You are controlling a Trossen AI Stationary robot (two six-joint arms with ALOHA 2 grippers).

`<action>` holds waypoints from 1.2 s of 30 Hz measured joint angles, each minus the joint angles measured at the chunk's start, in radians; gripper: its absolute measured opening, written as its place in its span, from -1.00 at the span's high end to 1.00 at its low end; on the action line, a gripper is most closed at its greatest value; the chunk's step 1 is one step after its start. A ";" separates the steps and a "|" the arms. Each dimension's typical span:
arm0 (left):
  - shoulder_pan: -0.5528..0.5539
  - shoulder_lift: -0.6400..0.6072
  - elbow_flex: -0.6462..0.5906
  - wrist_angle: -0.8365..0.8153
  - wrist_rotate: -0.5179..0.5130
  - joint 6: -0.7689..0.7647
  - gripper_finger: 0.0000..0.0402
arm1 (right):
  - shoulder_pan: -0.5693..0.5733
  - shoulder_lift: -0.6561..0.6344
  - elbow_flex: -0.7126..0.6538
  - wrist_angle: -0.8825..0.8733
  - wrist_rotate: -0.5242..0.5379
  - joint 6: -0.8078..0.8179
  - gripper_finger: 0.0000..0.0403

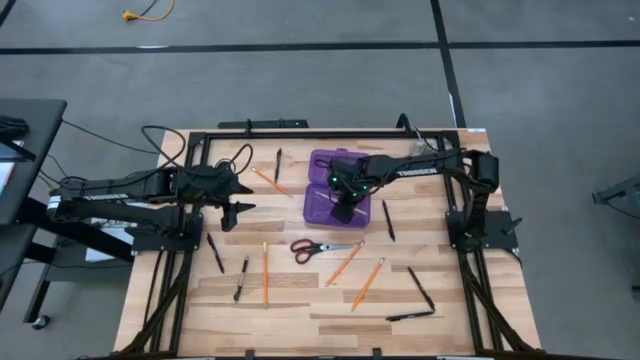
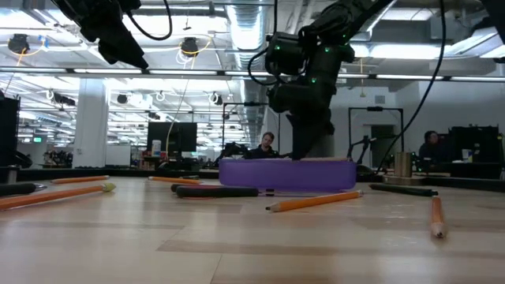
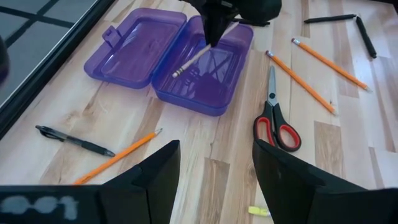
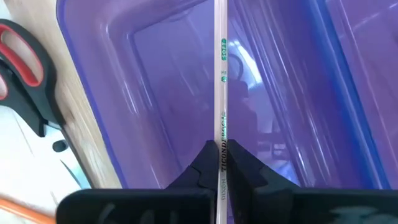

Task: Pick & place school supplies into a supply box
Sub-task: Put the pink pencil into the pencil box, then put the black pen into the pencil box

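The right gripper (image 4: pixel 222 163) was clamped on 1 pencil (image 4: pixel 221 81), its fingertips pinching the shaft low over the open tray of the supply box (image 3: pixel 205 93). The pencil ran lengthwise along the tray, its free end angled down toward the purple floor but not clearly resting on it. The lid (image 3: pixel 134 43) lay flat beside the tray, hinged open.

The likely trouble was the release: if the jaws parted while the pencil was tilted, it could bounce or roll against the wall, or tip over the rim onto the table (image 1: pixel 300 300). A fingertip pressed against the tray could also shove the light box sideways.

The left gripper (image 3: pixel 214 171) hung with fingers apart and empty, above the boards near the scissors (image 3: pixel 275 121). Other pencils and pens (image 1: pixel 243 278) lay scattered outside the box.
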 joint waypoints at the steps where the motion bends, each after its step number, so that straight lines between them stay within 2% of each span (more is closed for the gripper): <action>1: 0.000 0.000 0.000 0.000 0.000 0.000 0.05 | 0.000 0.000 0.000 0.003 0.000 0.000 0.99; 13: 0.000 0.000 0.000 0.000 0.000 0.000 0.05 | 0.001 0.000 0.000 0.012 -0.001 -0.018 0.99; 23: 0.000 0.000 0.000 0.000 0.001 0.000 0.05 | 0.001 0.000 0.000 0.012 0.000 -0.026 0.77; 36: 0.000 0.000 0.000 -0.001 0.001 0.000 0.05 | 0.000 0.000 0.000 0.005 0.000 -0.025 0.75</action>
